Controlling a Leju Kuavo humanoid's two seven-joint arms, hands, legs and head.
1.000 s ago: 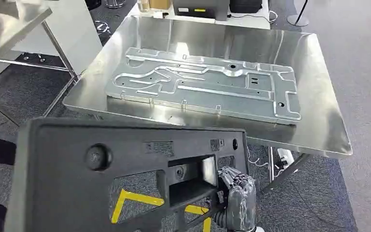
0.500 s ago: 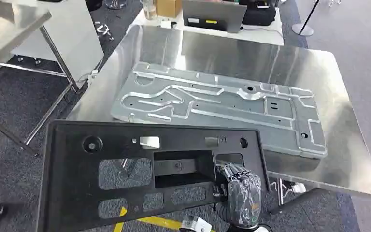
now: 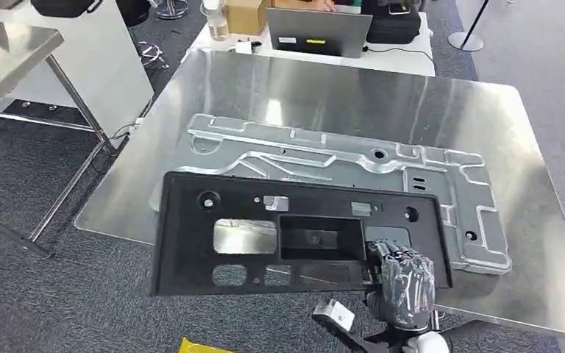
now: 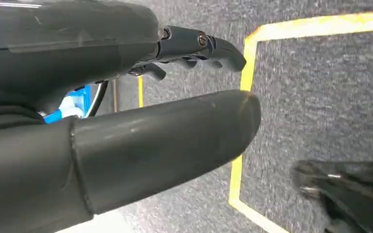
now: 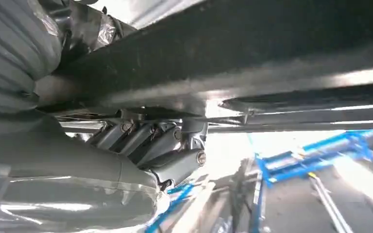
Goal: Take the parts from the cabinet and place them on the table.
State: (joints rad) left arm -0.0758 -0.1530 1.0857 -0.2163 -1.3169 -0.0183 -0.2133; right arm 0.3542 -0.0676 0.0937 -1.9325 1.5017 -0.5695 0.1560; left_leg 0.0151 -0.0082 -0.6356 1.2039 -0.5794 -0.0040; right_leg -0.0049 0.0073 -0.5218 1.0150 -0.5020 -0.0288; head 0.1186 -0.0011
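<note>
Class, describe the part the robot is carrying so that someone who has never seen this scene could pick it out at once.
Start at the large shiny steel table. A long silver stamped metal plate lies flat on it; over its near edge sits a black panel, gripped at its near right side by the right hand. Unlike the silver plate, it is matt black with rectangular cut-outs.

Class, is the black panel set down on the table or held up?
Held up: the right hand grips the black panel at its lower edge, over the table.

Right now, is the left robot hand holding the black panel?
No. The left robot hand hangs over the carpet holding nothing, while the right robot hand grips the black panel.
</note>
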